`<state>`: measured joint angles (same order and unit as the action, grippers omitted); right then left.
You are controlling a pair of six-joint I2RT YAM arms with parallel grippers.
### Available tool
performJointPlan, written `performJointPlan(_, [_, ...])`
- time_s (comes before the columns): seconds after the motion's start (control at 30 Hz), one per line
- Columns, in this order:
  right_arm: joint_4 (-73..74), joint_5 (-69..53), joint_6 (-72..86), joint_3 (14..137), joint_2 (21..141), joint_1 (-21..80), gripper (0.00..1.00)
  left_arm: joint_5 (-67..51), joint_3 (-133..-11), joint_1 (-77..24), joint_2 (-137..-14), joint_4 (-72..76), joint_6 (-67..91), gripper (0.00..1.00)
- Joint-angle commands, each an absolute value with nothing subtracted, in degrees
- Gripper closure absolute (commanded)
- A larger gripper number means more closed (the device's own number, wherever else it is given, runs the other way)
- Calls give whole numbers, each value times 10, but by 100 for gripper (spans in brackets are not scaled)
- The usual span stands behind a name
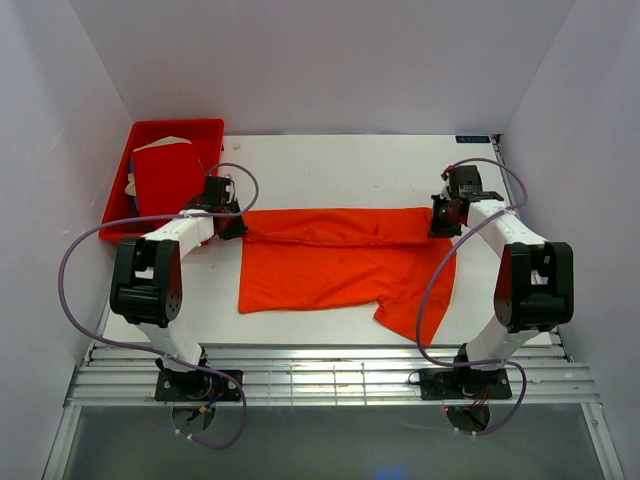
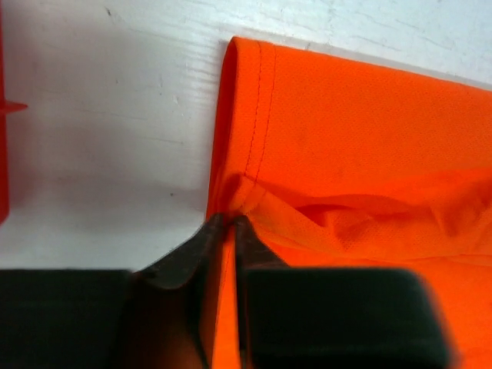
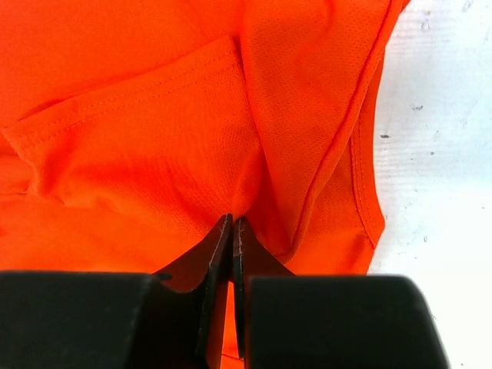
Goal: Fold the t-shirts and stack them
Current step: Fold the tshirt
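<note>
The two dark fingers (image 2: 192, 257) of the left gripper (image 2: 228, 223) stand almost together. A thin fold of the bright orange t-shirt (image 2: 346, 138) of soft cloth is caught between their tips, close to a stitched hem at the shirt's edge. The fingers (image 3: 204, 265) of the right gripper (image 3: 232, 223) are pressed fully together (only a hairline shows between them), and they pinch the same cloth beside a hemmed edge.

Seen from above, the orange t-shirt lies spread over the middle of the flat white table (image 1: 340, 165). Its far edge is folded over in a long band that runs between both grippers, with the left one at the band's left end and the right one at its right end. One part of the shirt reaches toward the near edge on the right. A deeper red t-shirt (image 1: 165, 180) lies in a compact shape inside the rigid red plastic tray (image 1: 175, 126) at the far left corner, just behind the left gripper.
</note>
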<state>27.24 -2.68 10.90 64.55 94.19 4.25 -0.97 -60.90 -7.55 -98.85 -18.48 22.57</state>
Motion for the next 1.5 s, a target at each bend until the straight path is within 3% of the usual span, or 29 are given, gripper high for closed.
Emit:
performJointPlan(0.0, [291, -3, 103, 635, 932, 44, 92, 28, -611, -89, -967, -208, 218, 74])
performJointPlan(0.03, [301, -3, 103, 637, 934, 44, 89, 36, -613, -91, -972, -219, 219, 57])
performJointPlan(0.07, [308, 5, 105, 639, 938, 44, 86, 46, -622, -92, -974, -228, 221, 51])
performJointPlan(0.1, [325, 20, 105, 644, 944, 44, 75, 71, -627, -97, -976, -249, 228, 43])
performJointPlan(0.3, [340, 54, 106, 667, 912, 44, 60, 159, -655, -118, -924, -280, 257, 42])
performJointPlan(0.33, [341, 57, 105, 675, 908, 44, 59, 158, -659, -119, -918, -274, 262, 43])
performJointPlan(0.43, [335, 49, 105, 702, 905, 44, 56, 147, -678, -122, -914, -242, 263, 59])
performJointPlan(0.53, [316, 40, 104, 728, 930, 44, 58, 123, -707, -122, -946, -214, 265, 80])
performJointPlan(0.63, [315, 40, 106, 761, 976, 43, 80, 98, -754, -122, -1014, -212, 267, 100])
performJointPlan(0.67, [316, 35, 107, 788, 1004, 44, 91, 92, -765, -122, -1032, -214, 271, 100])
performJointPlan(0.7, [317, 34, 108, 801, 1018, 44, 92, 90, -777, -122, -1047, -218, 273, 100])
performJointPlan(1.07, [328, 47, 111, 871, 1134, 41, 92, 51, -807, -122, -1143, -243, 295, 100])
performJointPlan(1.47, [364, 101, 123, 905, 1215, 28, 92, 108, -823, -121, -1202, -269, 304, 100])
